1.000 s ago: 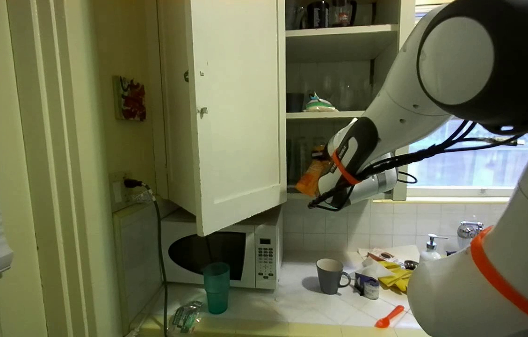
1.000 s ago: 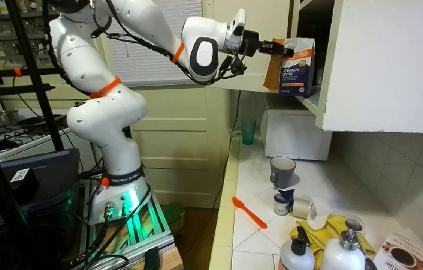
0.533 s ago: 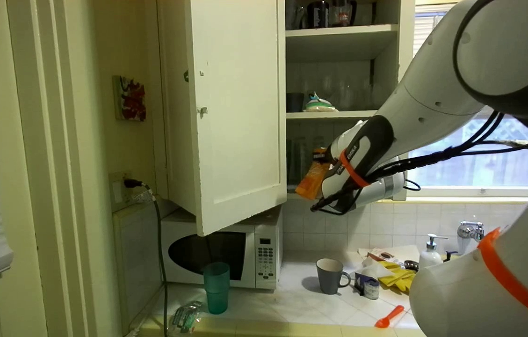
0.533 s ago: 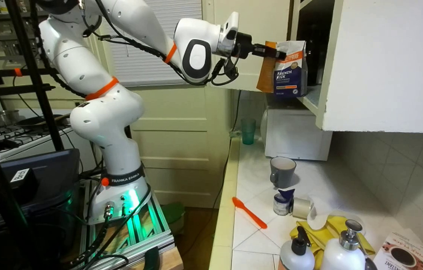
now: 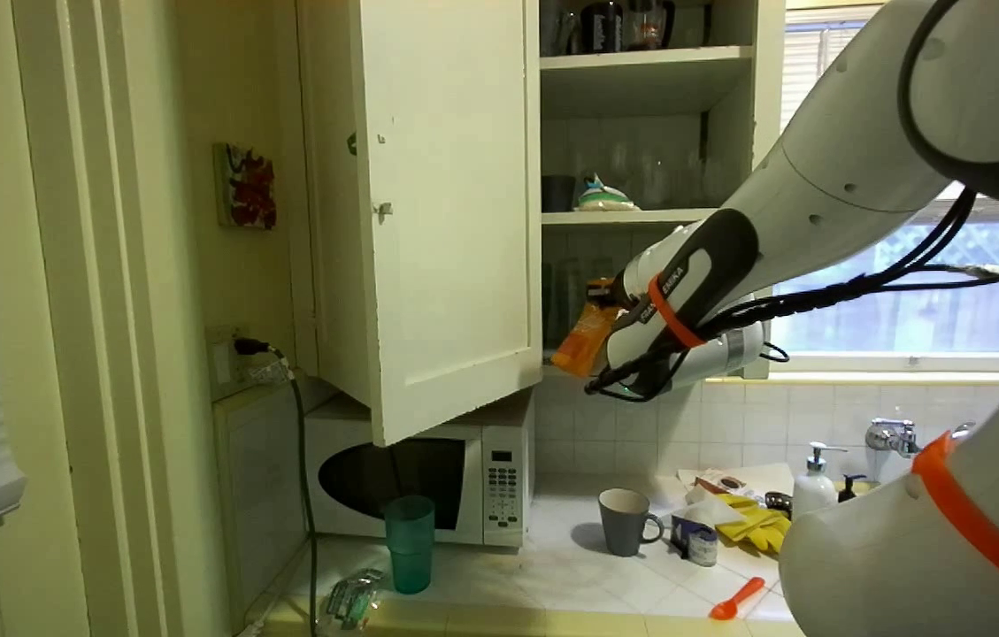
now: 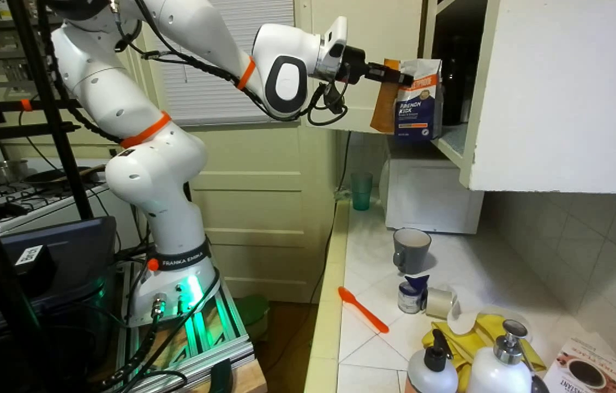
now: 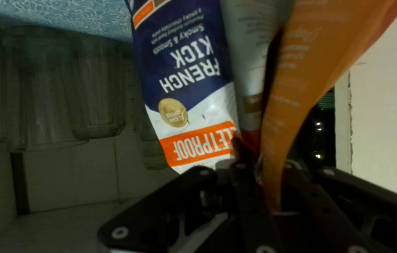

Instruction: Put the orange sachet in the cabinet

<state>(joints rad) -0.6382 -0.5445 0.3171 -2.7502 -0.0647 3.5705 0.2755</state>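
Note:
My gripper (image 6: 408, 80) is shut on the top of the orange sachet (image 5: 586, 343), which hangs below the fingers. In the wrist view the sachet (image 7: 298, 70) runs down between the fingers. A navy and white coffee face reading "FRENCH KICK" (image 7: 187, 59) presses against it; it also shows in an exterior view (image 6: 416, 112). I cannot tell whether they are one package or two. They hang at the mouth of the open cabinet (image 5: 645, 217), level with its lowest compartment, mostly outside the front edge of its bottom shelf (image 6: 452, 144).
The cabinet door (image 5: 455, 203) stands open left of the gripper. Clear glasses (image 7: 93, 88) stand on the patterned bottom shelf (image 7: 64, 17). Below are a microwave (image 5: 411, 482), green cup (image 5: 411, 544), grey mug (image 6: 411, 251), orange spoon (image 6: 363, 310) and yellow gloves (image 6: 485, 333).
The arm has drawn back slightly, outward from the cabinet. The orange sachet and the coffee face have moved with the gripper, which stays shut on the sachet.

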